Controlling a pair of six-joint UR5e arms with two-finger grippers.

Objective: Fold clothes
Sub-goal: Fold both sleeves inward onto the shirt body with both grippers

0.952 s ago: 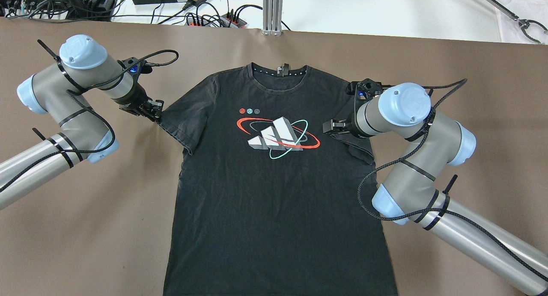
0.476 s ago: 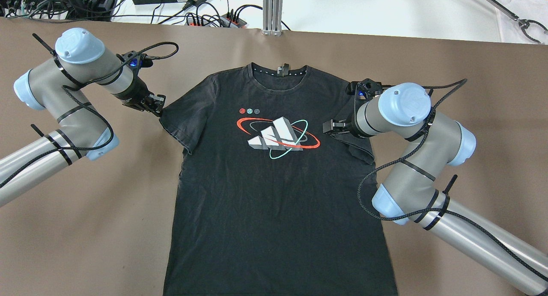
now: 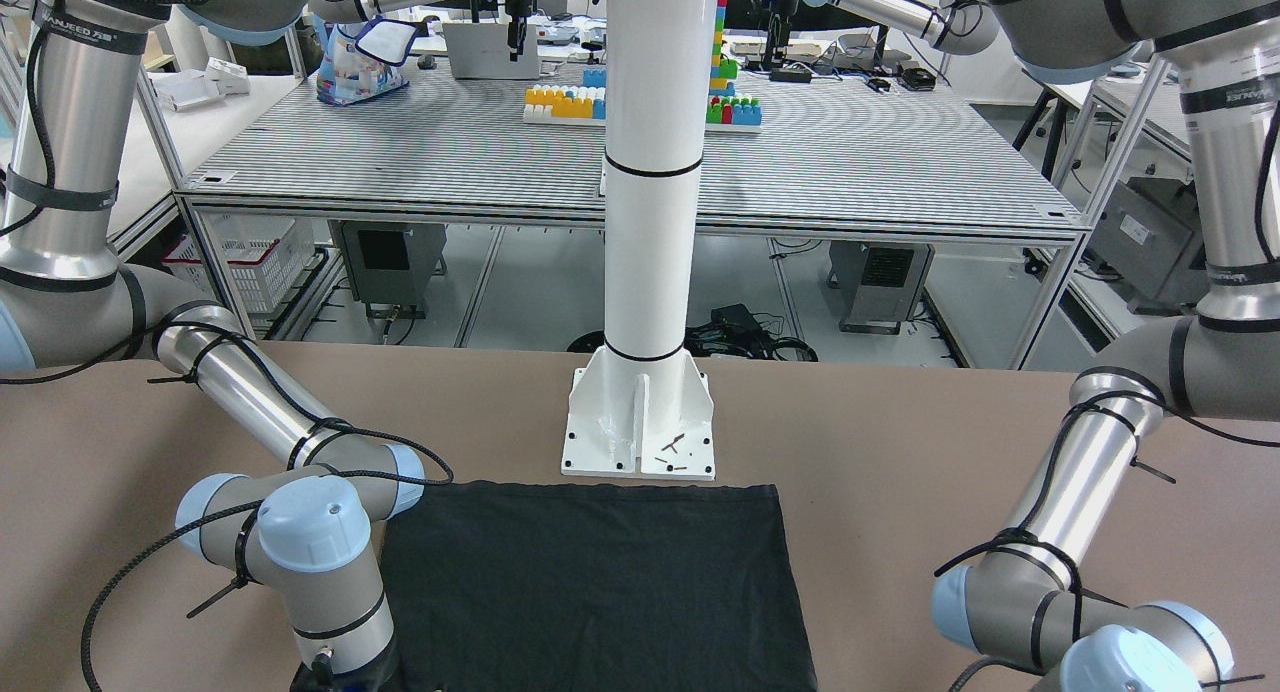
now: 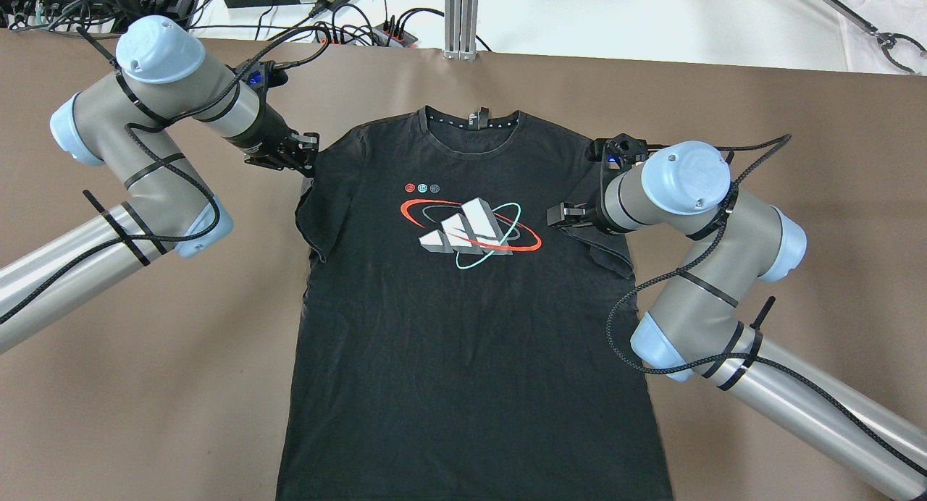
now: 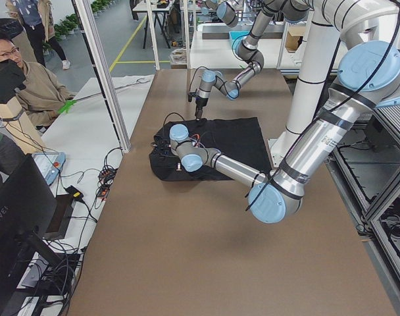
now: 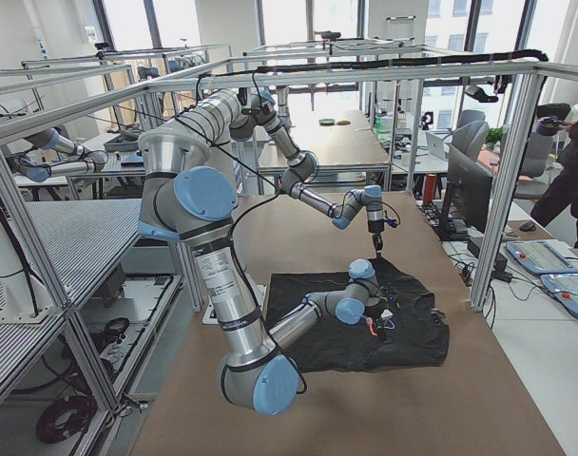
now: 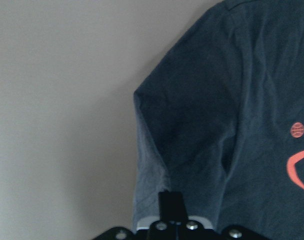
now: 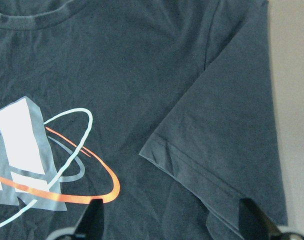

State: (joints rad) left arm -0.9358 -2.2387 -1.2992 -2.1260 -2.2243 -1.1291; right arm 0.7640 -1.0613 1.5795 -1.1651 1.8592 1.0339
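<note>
A black T-shirt (image 4: 463, 327) with a red, white and teal chest logo lies face up on the brown table, collar at the far side. My left gripper (image 4: 308, 159) is shut on the shirt's left sleeve (image 4: 313, 211), which is drawn in toward the body; in the left wrist view the closed fingers (image 7: 171, 207) pinch the sleeve's hem (image 7: 192, 125). My right gripper (image 4: 556, 217) hovers open over the right sleeve (image 8: 227, 125), which lies folded onto the chest. Its fingers (image 8: 94, 215) stand wide apart.
Power strips and cables (image 4: 362, 30) and an aluminium post (image 4: 461, 16) stand beyond the far table edge. The white pillar's base (image 3: 640, 427) sits just past the shirt's hem (image 3: 600, 572). A seated operator (image 5: 22, 85) is off the table's far side.
My left gripper has moved right and toward the far edge with the sleeve, pulling it in toward the shirt's body. The right arm has not moved.
</note>
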